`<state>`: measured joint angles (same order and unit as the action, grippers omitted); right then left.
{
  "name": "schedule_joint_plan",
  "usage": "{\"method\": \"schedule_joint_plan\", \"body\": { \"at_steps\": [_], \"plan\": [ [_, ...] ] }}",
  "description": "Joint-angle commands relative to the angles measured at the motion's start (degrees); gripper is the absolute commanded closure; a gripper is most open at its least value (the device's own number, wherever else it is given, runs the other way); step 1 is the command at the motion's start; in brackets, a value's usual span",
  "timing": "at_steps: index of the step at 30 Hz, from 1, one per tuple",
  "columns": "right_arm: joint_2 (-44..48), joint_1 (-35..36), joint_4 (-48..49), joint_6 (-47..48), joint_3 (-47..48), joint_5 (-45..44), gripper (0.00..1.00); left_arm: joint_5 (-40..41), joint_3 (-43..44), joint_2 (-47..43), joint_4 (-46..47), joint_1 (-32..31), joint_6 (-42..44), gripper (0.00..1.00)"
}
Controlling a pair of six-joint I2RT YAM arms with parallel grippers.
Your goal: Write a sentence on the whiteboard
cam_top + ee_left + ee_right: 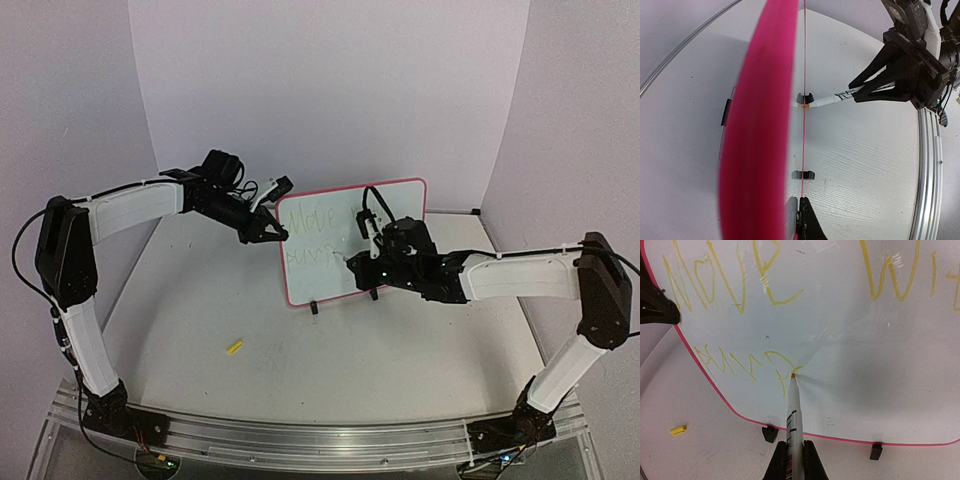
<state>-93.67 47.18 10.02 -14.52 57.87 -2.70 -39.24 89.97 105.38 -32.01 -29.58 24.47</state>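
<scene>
So the whiteboard stands upright on the desk, left claw pinching its left edge, right claw clamped on a marker, tip touching the sentence, second line, probably unreadable.

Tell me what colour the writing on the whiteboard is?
Yellow. The writing on the whiteboard shows best in the right wrist view.

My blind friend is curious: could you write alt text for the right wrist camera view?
A marker gripped in the right end effector touches its yellow tip to a pink-framed whiteboard, partway through a second line of yellow handwriting under a line starting "Move". A small yellow piece lies on the table at left.
</scene>
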Motion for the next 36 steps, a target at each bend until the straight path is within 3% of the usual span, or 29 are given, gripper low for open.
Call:
{"method": "schedule_joint_plan", "body": {
  "at_steps": [1,17,36],
  "plan": [
    [-0.22,-0.09,0.03,-1.23,0.34,-2.23,1.0,6.82,-1.2,0.35,-1.86,-0.07,4.45,1.0],
    [1.87,-0.12,-1.28,-0.74,1.23,-6.69,1.0,6.79,-1.2,0.26,-1.93,-0.05,4.51,1.0],
    [2.72,-0.1,-0.53,0.98,2.73,-3.91,1.0,6.79,-1.12,0.07,-2.04,-0.04,4.52,1.0]
  ]
}}
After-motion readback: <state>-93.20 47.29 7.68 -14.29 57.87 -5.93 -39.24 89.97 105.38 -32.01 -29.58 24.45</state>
